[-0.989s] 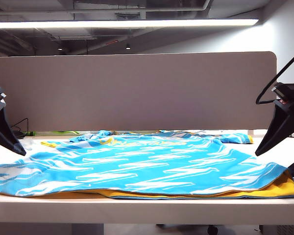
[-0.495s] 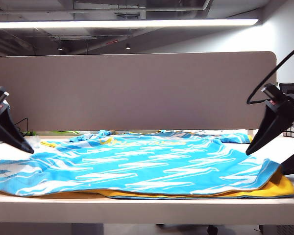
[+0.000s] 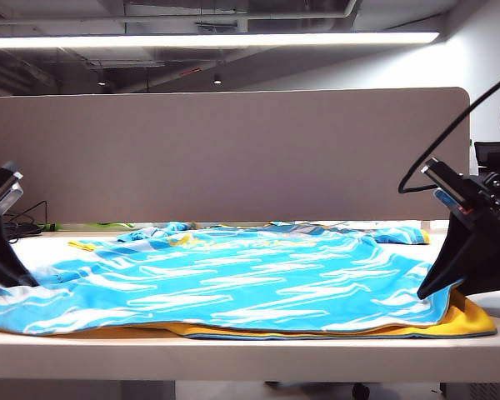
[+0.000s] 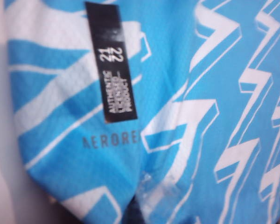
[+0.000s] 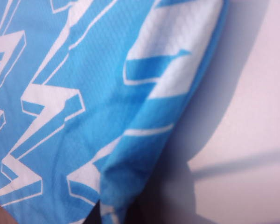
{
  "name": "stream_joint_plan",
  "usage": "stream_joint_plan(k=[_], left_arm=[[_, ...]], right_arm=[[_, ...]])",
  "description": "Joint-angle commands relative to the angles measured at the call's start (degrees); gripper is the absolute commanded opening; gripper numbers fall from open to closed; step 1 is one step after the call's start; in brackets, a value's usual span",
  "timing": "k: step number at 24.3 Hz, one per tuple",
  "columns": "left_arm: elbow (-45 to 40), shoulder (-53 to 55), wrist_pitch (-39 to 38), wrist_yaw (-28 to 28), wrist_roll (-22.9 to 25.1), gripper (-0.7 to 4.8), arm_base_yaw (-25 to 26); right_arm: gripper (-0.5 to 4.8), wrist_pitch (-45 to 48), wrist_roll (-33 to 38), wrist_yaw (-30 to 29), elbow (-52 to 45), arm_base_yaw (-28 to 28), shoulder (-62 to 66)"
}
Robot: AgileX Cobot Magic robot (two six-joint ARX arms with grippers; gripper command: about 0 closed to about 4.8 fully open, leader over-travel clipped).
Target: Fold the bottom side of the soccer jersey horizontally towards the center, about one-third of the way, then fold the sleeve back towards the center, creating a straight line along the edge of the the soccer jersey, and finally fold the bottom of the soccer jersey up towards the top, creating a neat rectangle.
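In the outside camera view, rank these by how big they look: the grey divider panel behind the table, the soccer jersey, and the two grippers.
1. The grey divider panel, largest.
2. The soccer jersey, spread wide but foreshortened.
3. The right gripper and left gripper, both shut at the jersey's ends; each is partly cut off by the frame, so I won't rank them.

My left gripper (image 3: 17,279) and right gripper (image 3: 425,292), matt black plastic, sit closed on the soccer jersey (image 3: 233,279): slick, faintly shiny cloth with a fine mesh weave. Its black label (image 4: 111,60) looks glossy. The table (image 3: 233,354) under me is smooth and matt.
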Motion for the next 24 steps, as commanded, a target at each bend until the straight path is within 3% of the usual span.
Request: stream_joint_plan(k=[1, 7, 14, 16, 18, 21, 24], left_arm=[[-1.0, 0.1, -2.1, 4.2, -3.7, -0.05, 0.4], [-1.1, -13.9, -13.8, 1.0, -3.9, -0.05, 0.4], [-1.0, -50.9, -42.1, -1.0, -4.9, -0.05, 0.3], [-1.0, -62.8, -48.8, -1.0, -8.7, -0.05, -0.4], [-0.9, -70.5, -49.3, -1.0, -14.4, -0.05, -0.4], [-0.9, -77.8, -42.8, -1.1, -23.2, -0.05, -0.4], [-0.9, -74.7, -32.0, -1.0, -24.8, -0.05, -0.4]], right_arm=[[-0.07, -3.5, -0.3, -0.9, -0.5, 0.0, -0.7], [-0.07, -14.8, -2.0, -1.4, -0.5, 0.9, -14.6], [-0.07, -35.6, -1.1, -2.0, -0.5, 3.1, -41.2], [-0.07, -40.2, 2.0, -1.8, -0.5, 5.2, -49.1], [-0.07, -41.0, 5.6, -1.6, -0.5, 5.8, -53.9], [-0.07, -39.0, 10.8, -1.0, -0.4, 5.7, -59.8], [-0.07, -29.9, 12.9, 2.1, -0.4, 5.7, -60.0]])
